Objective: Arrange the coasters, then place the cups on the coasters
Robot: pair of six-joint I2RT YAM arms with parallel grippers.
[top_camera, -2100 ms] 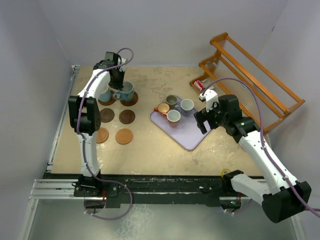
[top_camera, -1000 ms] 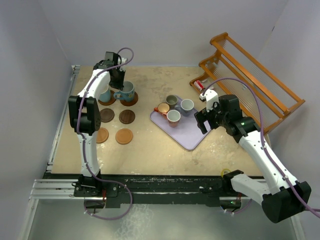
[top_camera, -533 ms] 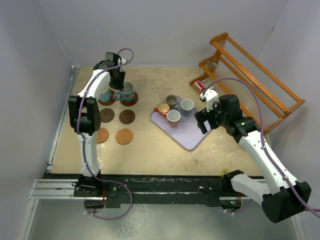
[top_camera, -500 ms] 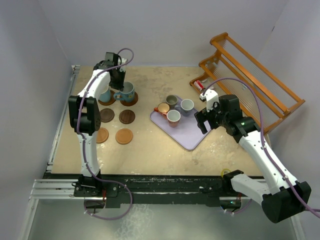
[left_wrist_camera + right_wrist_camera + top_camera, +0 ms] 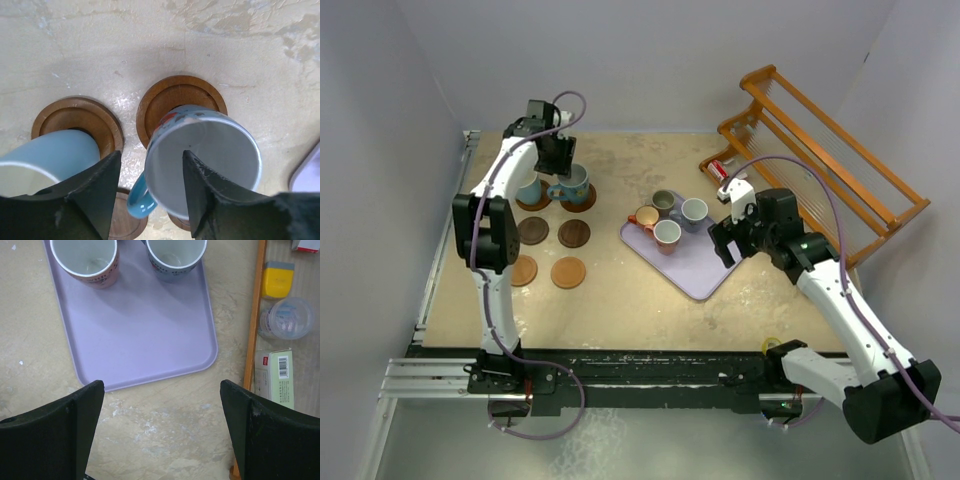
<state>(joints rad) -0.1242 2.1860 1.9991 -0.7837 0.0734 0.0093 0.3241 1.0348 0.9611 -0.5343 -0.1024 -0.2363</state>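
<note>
Two light blue cups stand on the back coasters: one [image 5: 530, 188] [image 5: 45, 167] on the left coaster [image 5: 75, 117], one [image 5: 572, 183] [image 5: 205, 155] on the coaster [image 5: 175, 95] beside it. My left gripper [image 5: 560, 160] [image 5: 151, 152] is open and straddles the second cup's wall by the handle, one finger inside, one outside, with gaps on both sides. Several bare coasters [image 5: 574, 233] lie in front. Several cups sit on the lavender tray [image 5: 705, 270], among them a pinkish-red cup [image 5: 667, 235] [image 5: 87, 260] and a grey-blue cup [image 5: 694, 211] [image 5: 175, 255]. My right gripper [image 5: 725, 240] [image 5: 161, 385] hangs wide open over the tray's near edge.
An orange wooden rack [image 5: 820, 150] stands at the back right. On its floor, past the wooden rail [image 5: 255, 330], lie a yellow block [image 5: 278, 280], a clear plastic cup [image 5: 290, 317] and a small box [image 5: 277, 377]. Grey walls close the table's left and back.
My left gripper's jaws have spread apart and let go of the light blue cup's wall; the cup stays on its coaster. The right arm has not moved.
</note>
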